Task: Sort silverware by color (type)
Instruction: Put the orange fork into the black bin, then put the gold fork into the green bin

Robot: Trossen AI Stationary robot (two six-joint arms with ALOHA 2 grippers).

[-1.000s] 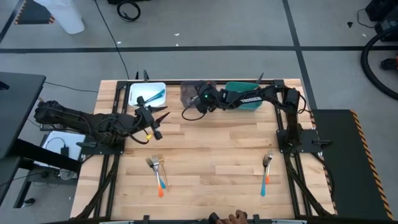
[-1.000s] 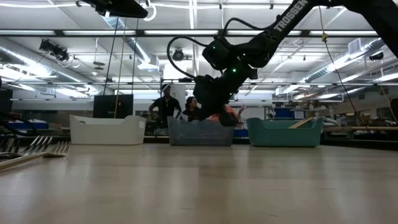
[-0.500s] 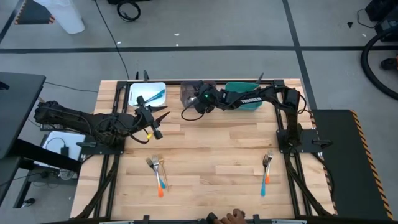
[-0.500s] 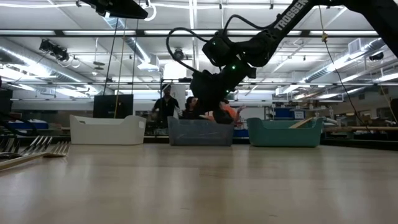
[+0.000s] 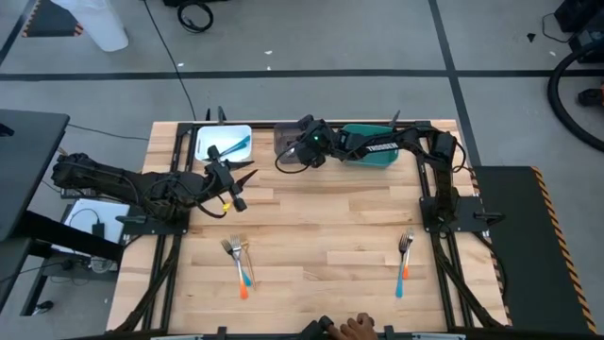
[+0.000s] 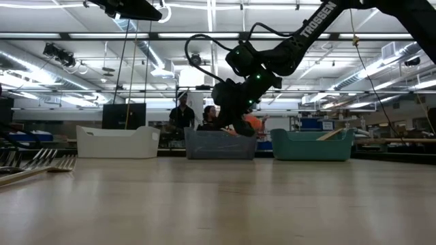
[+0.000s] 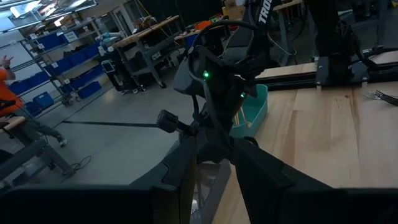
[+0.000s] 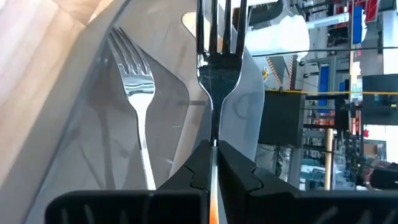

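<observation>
- Hanging over the grey bin (image 5: 291,142) at the back of the table, the right gripper (image 5: 300,151) pinches a fork (image 8: 219,59) by the neck, fingers nearly closed on it, an orange handle showing between them.
- Inside that bin another fork (image 8: 132,78) already lies flat, so the step in hand looks like dropping an orange-handled piece with its kind.
- The next move, I judge, calls for letting go while the tines sit within the bin walls, then lifting clear.
- The left gripper (image 5: 236,188) waits near the white bin (image 5: 202,136), fingers part open and holding nothing I can see.
- A blue-handled utensil (image 5: 229,148) lies in the white bin; the teal bin (image 5: 384,157) sits behind the right arm.
- More silverware is left near the front edge: a small cluster (image 5: 239,260) on the left side and a pair (image 5: 405,255) on the right.
- Compared with a second ago, the right wrist has shifted slightly further back over the grey bin and sits a little higher; the rest looks unchanged.
</observation>
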